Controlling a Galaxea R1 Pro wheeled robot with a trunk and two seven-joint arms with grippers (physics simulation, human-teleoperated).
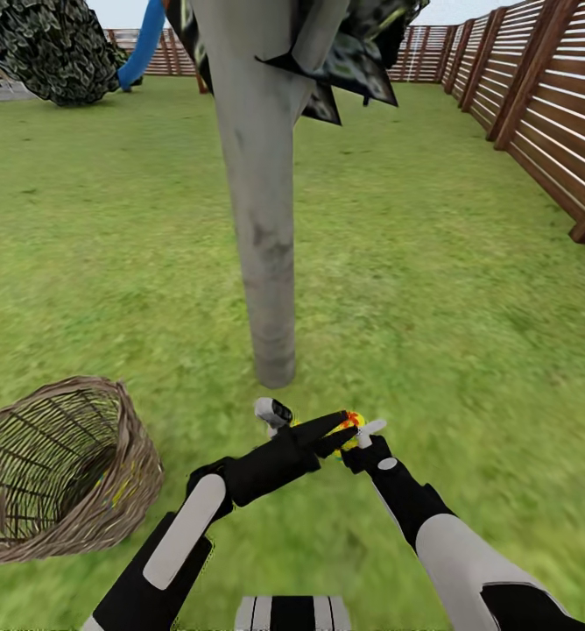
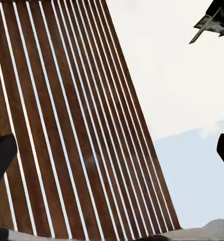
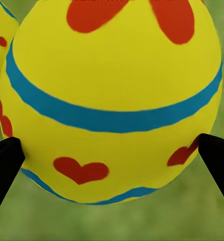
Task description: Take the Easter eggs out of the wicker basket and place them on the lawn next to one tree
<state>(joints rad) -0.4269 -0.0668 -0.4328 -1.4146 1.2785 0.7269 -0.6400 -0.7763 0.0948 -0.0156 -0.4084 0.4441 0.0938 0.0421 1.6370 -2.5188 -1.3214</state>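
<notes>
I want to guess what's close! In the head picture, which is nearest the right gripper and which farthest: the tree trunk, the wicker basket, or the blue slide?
From the right gripper:
1. Tree trunk, base just ahead.
2. Wicker basket, off to the left.
3. Blue slide, far back left.

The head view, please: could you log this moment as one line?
right end effector: holding egg | left end effector: open, empty | site: grass by tree trunk | basket: left
</notes>
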